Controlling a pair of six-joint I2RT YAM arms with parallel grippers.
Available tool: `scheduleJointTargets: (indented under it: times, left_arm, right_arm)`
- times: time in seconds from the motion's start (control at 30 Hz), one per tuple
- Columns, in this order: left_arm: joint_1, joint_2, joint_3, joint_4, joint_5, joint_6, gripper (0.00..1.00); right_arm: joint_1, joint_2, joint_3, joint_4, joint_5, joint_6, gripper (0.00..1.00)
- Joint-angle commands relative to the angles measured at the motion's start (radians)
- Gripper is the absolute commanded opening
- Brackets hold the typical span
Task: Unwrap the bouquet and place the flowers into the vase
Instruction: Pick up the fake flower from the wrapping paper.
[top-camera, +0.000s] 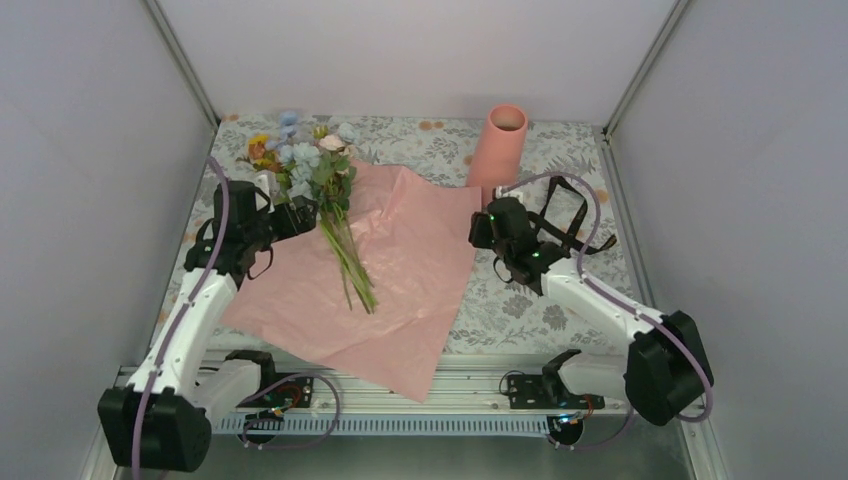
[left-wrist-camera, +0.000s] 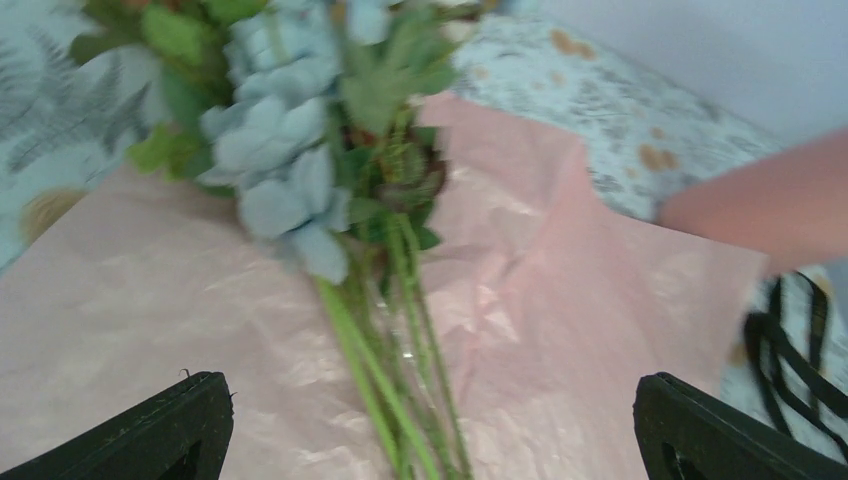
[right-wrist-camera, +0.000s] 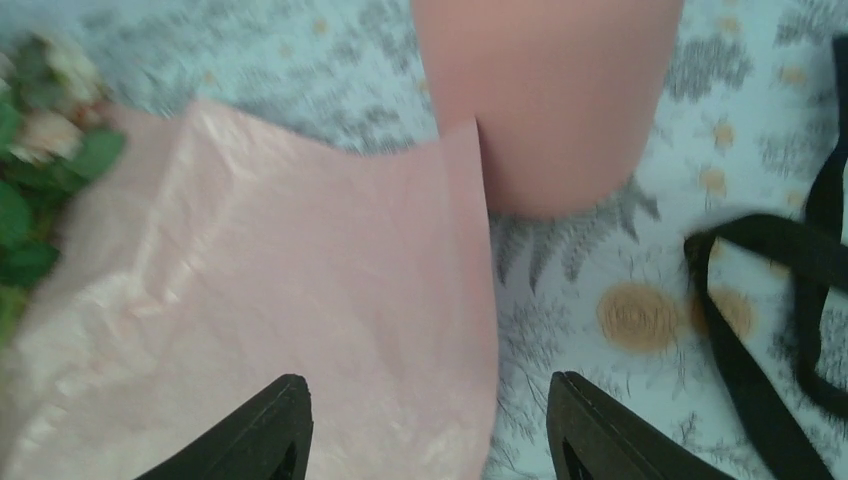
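We saw wrapping sheet (top-camera: 400, 260) flat, flowers (top-camera: 315, 170) bared; left end effector (left-wrist-camera: 432, 390) released high above flowers for pickup, right end effector (right-wrist-camera: 430, 395) released

The wrapping sheet (top-camera: 400, 270) lies spread on the tabletop (top-camera: 560, 300). The flowers (top-camera: 320, 175) lie on its left half, blooms overhanging its far edge. The vase (top-camera: 497, 145) stands upright just behind the sheet's right corner, with a strap (top-camera: 570, 225) lying before it to the right.

High at six o'clock, looking down toward twelve over the whole scene. Low on both wrists, in close, sharing the crinkled thin pink paper sheet (right-wrist-camera: 300, 300).
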Motion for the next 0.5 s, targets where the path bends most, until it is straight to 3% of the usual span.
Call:
scheduleJointTargets:
  times: [0.0,0.13,0.27,0.33,0.47]
  left_arm:
    - [-0.03,-0.068,0.06,-0.081,0.105,0.13,1.0]
    - [-0.034,-0.085,0.09,-0.127,0.174,0.22,1.0]
    - [-0.037,-0.098,0.069,-0.117,0.265,0.234,1.0]
    - [-0.037,-0.112,0.039,-0.099,0.249,0.213,1.0]
    - [-0.037,-0.098,-0.024,-0.077,0.196,0.166,1.0]
  right_arm:
    - [-0.01,-0.069,0.123,-0.085,0.033,-0.047,0.61]
    - [-0.011,-0.077,0.202,-0.138,-0.041,-0.103,0.61]
    - [-0.004,-0.06,0.211,-0.113,-0.244,-0.127,0.54]
    - [0.006,-0.044,0.2,-0.083,-0.309,-0.104,0.51]
    - [0.037,0.007,0.214,-0.067,-0.296,-0.048,0.44]
